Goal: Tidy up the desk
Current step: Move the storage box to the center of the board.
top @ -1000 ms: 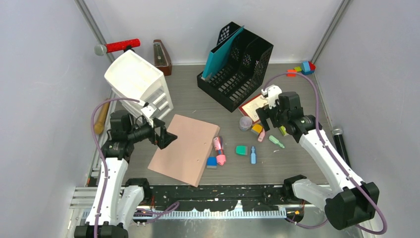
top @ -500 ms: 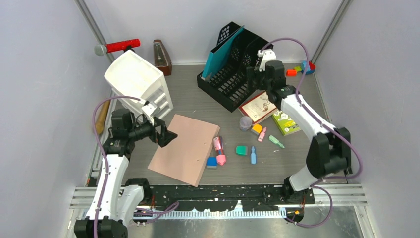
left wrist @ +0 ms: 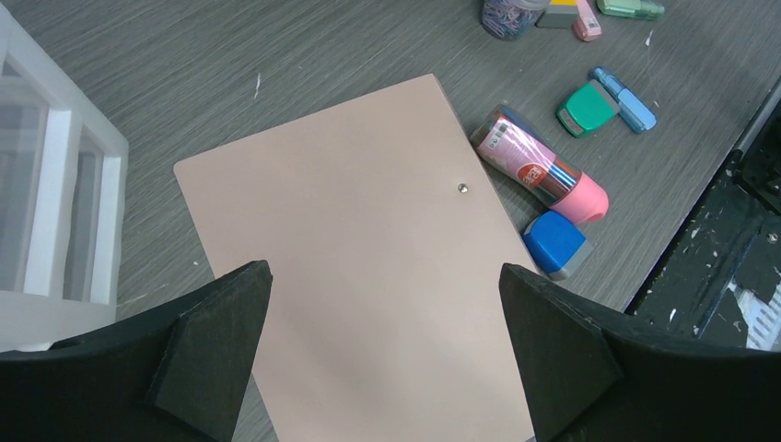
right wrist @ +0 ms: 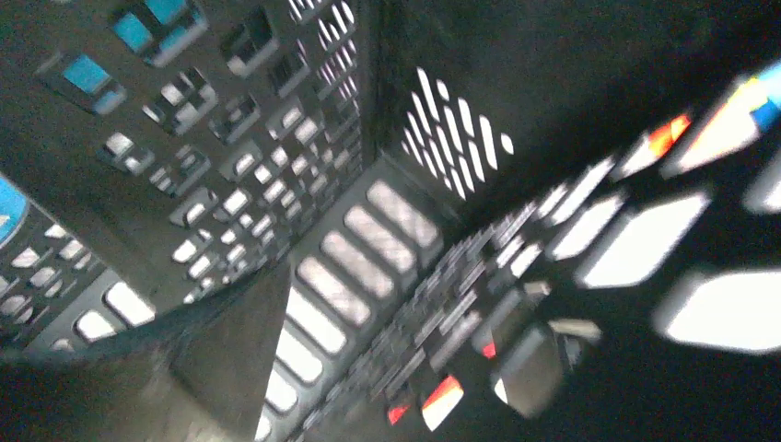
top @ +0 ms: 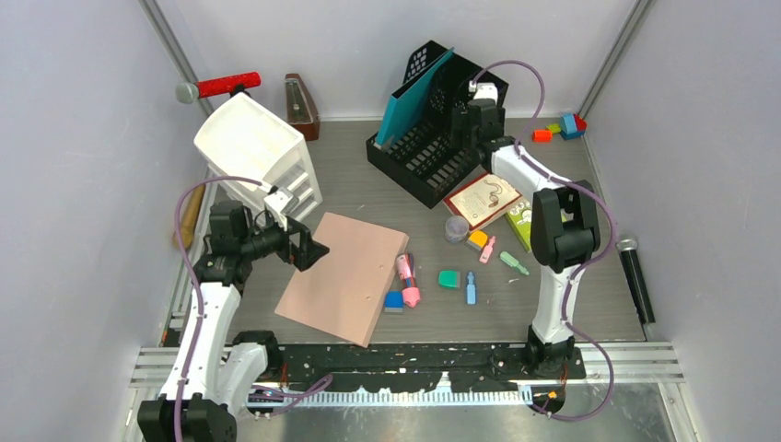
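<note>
Right tool (top: 463, 120) reaches into black file rack (top: 419, 161).

Desk (top: 364, 195): pink folder (top: 345, 274), black file rack (top: 419, 161)

Right claw (top: 463, 118) moved into the file rack (top: 414, 158).

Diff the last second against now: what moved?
Right gripper swung from above the green booklet back to the black file organizer, now at its right-hand slot; nothing visibly taken. Left gripper stayed open over the pink folder; everything else unmoved.
</note>
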Controlling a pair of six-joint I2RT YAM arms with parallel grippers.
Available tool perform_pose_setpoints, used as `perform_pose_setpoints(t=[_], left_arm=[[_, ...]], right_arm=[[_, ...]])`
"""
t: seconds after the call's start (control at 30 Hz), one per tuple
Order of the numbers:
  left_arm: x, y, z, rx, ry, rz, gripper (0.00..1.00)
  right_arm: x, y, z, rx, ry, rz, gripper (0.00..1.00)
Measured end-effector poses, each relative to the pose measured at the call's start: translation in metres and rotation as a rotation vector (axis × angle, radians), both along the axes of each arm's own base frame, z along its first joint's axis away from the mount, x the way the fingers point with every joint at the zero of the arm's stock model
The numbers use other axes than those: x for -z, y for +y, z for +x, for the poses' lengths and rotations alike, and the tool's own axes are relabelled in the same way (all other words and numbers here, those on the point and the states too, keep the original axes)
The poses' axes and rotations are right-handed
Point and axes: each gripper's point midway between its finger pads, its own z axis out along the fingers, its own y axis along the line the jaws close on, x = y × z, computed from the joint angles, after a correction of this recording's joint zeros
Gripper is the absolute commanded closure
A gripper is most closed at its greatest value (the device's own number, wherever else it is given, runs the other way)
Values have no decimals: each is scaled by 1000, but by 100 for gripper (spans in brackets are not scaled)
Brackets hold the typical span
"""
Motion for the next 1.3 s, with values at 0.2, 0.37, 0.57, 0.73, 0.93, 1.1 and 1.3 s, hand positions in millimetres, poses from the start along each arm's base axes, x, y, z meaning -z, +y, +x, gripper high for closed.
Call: perform_pose_setpoints(t=[0.2,0.37,0.57,0.73,0.93,1.1,1.3], left_arm=[[2,2,2,-3,-10,23,1],[10,6,-2,29,-30,100,1],[25,10,-11,89,-48,216,1],[28,14,-15,100,-78,273,1],[34,16,-18,109,-76,300,1],[34,17,-18,115,-82,307,1],[35,17,-19,118,-82,312,1]], right_arm=[[7,-6,-3,24,6,-8,39],[7,-15,-18,30,19,-11,47],[6,-27,-27,28,47,-6,50],[0,-35,-38,6,72,-15,50],[-4,-28,-51,-73,112,-12,53],[9,-15,-66,-150,191,14,61],[21,3,-80,-210,245,26,73]])
